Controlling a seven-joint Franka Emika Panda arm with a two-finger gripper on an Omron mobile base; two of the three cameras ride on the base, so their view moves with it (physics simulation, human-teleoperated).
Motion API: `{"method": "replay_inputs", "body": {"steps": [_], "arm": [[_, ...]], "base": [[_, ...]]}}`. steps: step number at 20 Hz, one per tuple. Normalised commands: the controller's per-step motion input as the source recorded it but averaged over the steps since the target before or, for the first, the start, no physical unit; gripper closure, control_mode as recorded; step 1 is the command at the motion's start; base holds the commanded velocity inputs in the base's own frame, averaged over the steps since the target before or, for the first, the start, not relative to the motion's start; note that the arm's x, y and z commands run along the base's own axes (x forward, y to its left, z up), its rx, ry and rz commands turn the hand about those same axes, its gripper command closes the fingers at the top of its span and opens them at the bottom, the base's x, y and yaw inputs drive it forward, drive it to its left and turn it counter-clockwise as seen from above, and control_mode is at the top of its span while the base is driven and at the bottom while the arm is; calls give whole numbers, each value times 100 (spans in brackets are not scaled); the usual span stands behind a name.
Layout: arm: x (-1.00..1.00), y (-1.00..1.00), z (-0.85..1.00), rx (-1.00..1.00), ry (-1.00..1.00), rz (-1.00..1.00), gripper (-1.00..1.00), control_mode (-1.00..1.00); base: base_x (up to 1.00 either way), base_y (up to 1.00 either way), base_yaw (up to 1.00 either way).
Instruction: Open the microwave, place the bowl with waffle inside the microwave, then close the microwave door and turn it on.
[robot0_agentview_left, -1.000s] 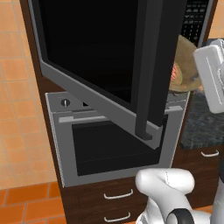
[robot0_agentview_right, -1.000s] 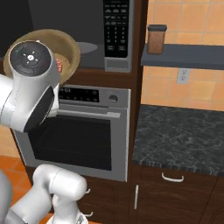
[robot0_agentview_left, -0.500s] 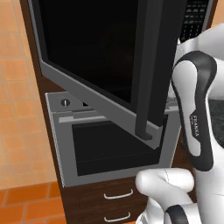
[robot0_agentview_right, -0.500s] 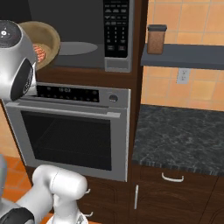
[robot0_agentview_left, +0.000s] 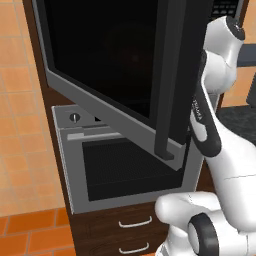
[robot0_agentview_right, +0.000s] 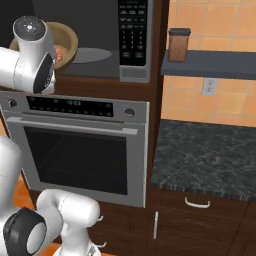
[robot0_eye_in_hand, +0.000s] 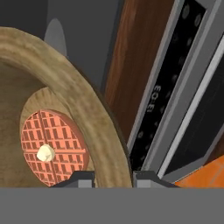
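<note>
So the microwave (robot0_agentview_right: 100, 45) is built in up top, and the microwave door (robot0_agentview_left: 115, 65) is swung wide open, sticking out toward the base with its dark vertical handle (robot0_agentview_left: 167, 95) on the near edge. In the left base view that black glass panel covers most of the cavity. Right under it sits the silver oven (robot0_agentview_right: 80, 150) with its door shut. Off to the right there's a dark speckled counter (robot0_agentview_right: 205, 160) and a shelf (robot0_agentview_right: 210, 65) with a brown jar (robot0_agentview_right: 179, 45) standing on it.

The arm reaches up into the microwave opening. The bowl with waffle (robot0_eye_in_hand: 65, 127) is at the mouth of the cavity, just above the round turntable plate (robot0_agentview_right: 92, 55), tipped a bit toward the camera in the right base view. From the hand view the gripper (robot0_eye_in_hand: 113, 177) has its two fingertips pinched on the bowl's wooden rim, one on each side. The reddish waffle (robot0_eye_in_hand: 52, 148) lies flat in the bottom with a little pale blob on it.
</note>
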Motion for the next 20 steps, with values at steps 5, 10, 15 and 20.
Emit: {"method": "replay_inputs", "body": {"steps": [5,10,15,20], "arm": [[68,0,12,0,2,0,100,-100],[73,0,0,0,0,0,100,-100],[83,0,0,0,0,0,100,-100],[94,10,0,0,0,0,100,-100]], "base": [[0,0,0],[0,0,0],[0,0,0],[0,0,0]]}}
